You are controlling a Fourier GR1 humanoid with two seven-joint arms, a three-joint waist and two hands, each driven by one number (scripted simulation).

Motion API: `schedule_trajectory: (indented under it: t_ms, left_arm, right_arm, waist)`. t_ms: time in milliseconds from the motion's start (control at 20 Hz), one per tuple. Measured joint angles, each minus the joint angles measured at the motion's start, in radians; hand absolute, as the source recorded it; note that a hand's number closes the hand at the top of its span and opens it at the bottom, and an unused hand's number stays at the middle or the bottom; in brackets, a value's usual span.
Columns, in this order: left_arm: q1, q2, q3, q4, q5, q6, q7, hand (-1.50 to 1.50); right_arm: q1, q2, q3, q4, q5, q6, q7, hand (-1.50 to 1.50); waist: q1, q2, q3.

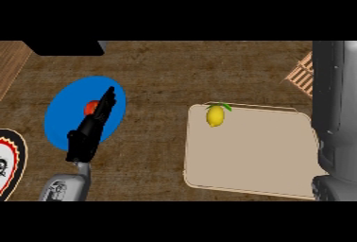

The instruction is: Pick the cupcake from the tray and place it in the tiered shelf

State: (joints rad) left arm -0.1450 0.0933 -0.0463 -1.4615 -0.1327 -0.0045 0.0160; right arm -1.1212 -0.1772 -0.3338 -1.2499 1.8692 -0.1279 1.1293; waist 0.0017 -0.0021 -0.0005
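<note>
— Right forearm [335, 108] is filling the right edge of the view, grey, running up past the tray's right side. Is its hand showing?
— No. The right hand is lying outside the view, so I cannot tell whether it is open, closed or carrying anything.
— And the other?
— The left hand [89, 130] is stretching flat, fingers straight and together, holding nothing. It is lying over a blue plate [63, 108], with a small red item [90, 107] showing just beside its fingers, on that plate. I cannot tell whether the fingers are touching either.
— Containers?
— The tray [251, 160] is sitting well to the right of the left hand. It is holding one lemon [216, 116], in its far corner on the side nearer that hand. Nothing else is showing on it. A patterned plate [14, 160] is cutting in to the left of the hand, and too little of it is showing to judge its contents.
— The cupcake?
— It is not appearing anywhere: not on the tray, not on either plate.
— The destination?
— A slatted wooden piece [303, 75] is showing far to the right of the left hand, beside the right forearm. I am taking it for the tiered shelf. Nothing is visible in it.
— Progress?
— I am judging the pick as probably done, with the cupcake likely sitting in the unseen right hand. The placing is not confirmed.
</note>
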Motion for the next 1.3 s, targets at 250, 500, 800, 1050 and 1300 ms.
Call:
schedule_trajectory:
  t_ms: [250, 500, 800, 1050, 1300]
  left_arm:
    - [-0.007, 0.001, 0.008, 0.004, 0.007, -0.009, 0.004, 0.0]
    - [-0.015, -0.002, 0.005, -0.021, 0.006, -0.011, 0.034, 0.0]
    - [-0.031, -0.009, 0.008, -0.006, -0.005, -0.002, 0.029, 0.0]
    - [-0.022, -0.02, 0.003, 0.008, -0.013, 0.003, 0.009, 0.0]
    - [-0.047, -0.012, 0.015, 0.031, -0.008, -0.006, 0.006, 0.0]
  right_arm:
    - [-0.013, -0.047, -0.026, -0.001, 0.006, 0.041, -0.035, 1.5]
    - [0.004, -0.108, -0.045, 0.039, 0.011, 0.052, -0.069, 1.5]
    - [0.036, -0.183, -0.062, 0.135, 0.014, 0.021, -0.104, 1.5]
    - [0.07, -0.234, -0.073, 0.223, -0.018, -0.079, -0.144, 1.5]
    - [0.075, -0.261, -0.123, 0.241, -0.09, -0.252, -0.166, 1.5]
  waist:
    - [0.0, 0.0, 0.0]
    - [0.004, 0.002, 0.0]
    - [0.006, 0.004, 0.0]
    - [0.009, 0.005, 0.0]
    - [0.011, 0.008, 0.001]
